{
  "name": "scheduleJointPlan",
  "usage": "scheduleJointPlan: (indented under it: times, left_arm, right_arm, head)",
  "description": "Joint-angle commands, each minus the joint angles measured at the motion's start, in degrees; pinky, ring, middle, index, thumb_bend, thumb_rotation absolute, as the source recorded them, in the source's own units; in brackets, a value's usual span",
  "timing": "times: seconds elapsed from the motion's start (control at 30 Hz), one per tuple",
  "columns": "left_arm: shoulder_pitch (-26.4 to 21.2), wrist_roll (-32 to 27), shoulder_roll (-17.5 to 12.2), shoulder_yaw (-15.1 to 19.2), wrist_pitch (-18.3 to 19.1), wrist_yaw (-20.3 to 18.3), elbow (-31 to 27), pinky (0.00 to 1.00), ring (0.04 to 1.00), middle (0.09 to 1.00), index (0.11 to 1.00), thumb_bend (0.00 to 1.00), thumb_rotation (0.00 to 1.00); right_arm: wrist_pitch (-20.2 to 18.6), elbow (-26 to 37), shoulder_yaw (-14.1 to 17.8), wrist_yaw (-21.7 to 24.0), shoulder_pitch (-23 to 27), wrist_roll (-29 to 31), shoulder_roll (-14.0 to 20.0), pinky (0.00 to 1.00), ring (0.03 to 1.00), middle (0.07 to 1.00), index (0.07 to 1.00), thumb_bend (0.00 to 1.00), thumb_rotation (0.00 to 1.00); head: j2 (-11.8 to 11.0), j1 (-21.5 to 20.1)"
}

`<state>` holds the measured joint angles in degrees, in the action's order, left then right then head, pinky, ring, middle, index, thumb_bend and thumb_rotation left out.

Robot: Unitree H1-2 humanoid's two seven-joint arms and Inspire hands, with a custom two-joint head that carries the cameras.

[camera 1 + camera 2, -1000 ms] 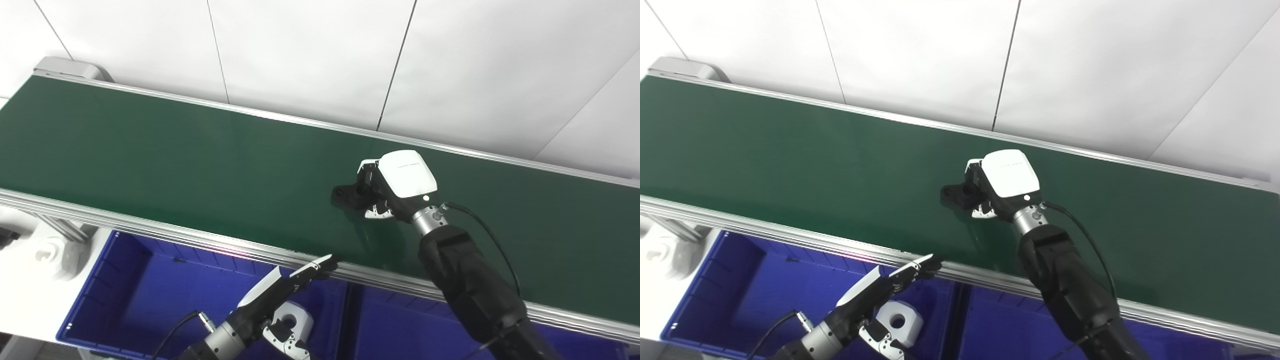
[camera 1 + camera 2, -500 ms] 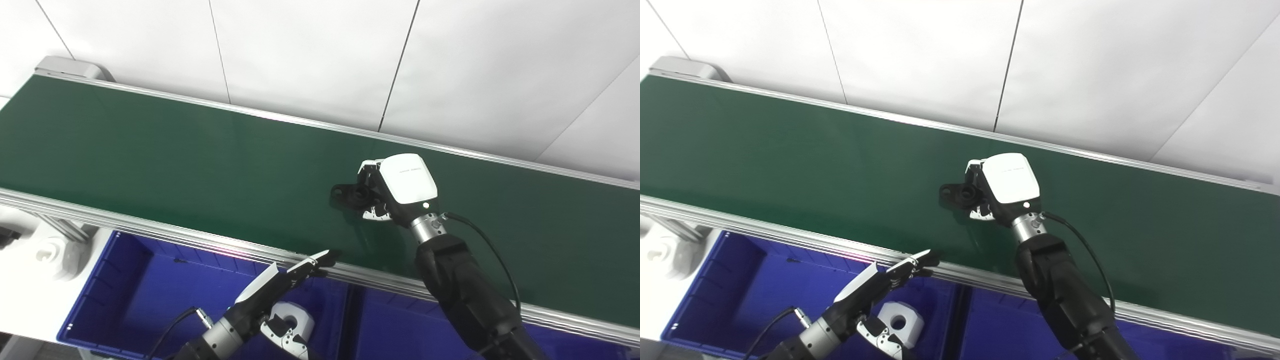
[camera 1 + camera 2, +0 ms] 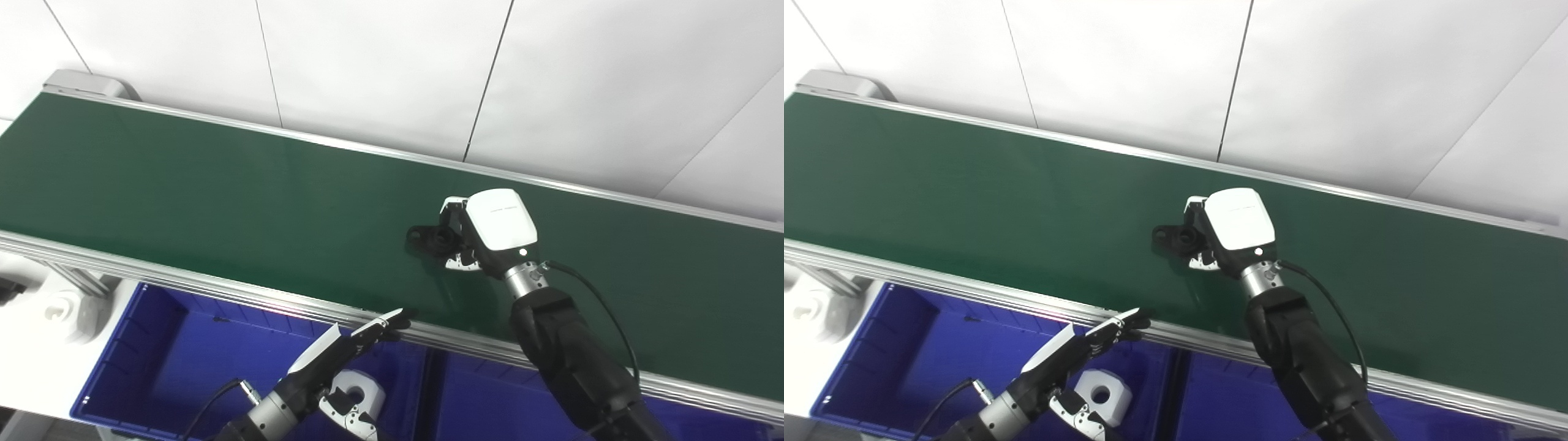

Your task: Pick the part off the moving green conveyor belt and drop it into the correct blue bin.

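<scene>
A small black part [image 3: 429, 238] with round holes sits on the green conveyor belt [image 3: 214, 202]. My right hand [image 3: 484, 231], with a white back, is over the belt with its fingers closed around the part's right end; the part also shows in the right eye view [image 3: 1176, 236]. My left hand [image 3: 343, 355] is open and empty, fingers stretched out, hovering over the left blue bin [image 3: 184, 349] near the belt's front rail.
A white part with a round hole [image 3: 1102, 395] lies in the left blue bin. A second blue bin [image 3: 490, 398] adjoins it on the right. An aluminium rail [image 3: 184, 282] edges the belt's front. A white part [image 3: 67, 309] lies at far left.
The right hand and the black part have hardly shifted. The left hand has dipped slightly over the bin.
</scene>
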<state>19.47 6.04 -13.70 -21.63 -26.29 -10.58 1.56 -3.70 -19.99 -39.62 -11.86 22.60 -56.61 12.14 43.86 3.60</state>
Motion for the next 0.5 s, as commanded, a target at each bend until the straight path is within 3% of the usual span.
scheduleJointPlan:
  times: [0.0, 0.47]
  left_arm:
    - [0.21, -0.16, -0.09, -0.01, -0.58, 0.01, -1.51, 0.85, 0.918, 0.955, 0.927, 0.93, 0.23]
    - [0.75, -0.18, -0.05, 0.43, -0.56, -0.96, -2.23, 0.88, 0.932, 0.962, 0.930, 0.93, 0.23]
  right_arm:
    - [-0.23, -2.29, -1.19, 3.54, -3.44, 0.08, -0.38, 0.06, 0.118, 0.191, 0.476, 0.52, 0.12]
    - [-0.17, 8.41, 5.89, 1.57, -7.26, 3.07, -0.76, 0.08, 0.138, 0.193, 0.469, 0.51, 0.12]
  head:
    - [0.03, 0.03]
    - [0.64, -0.54]
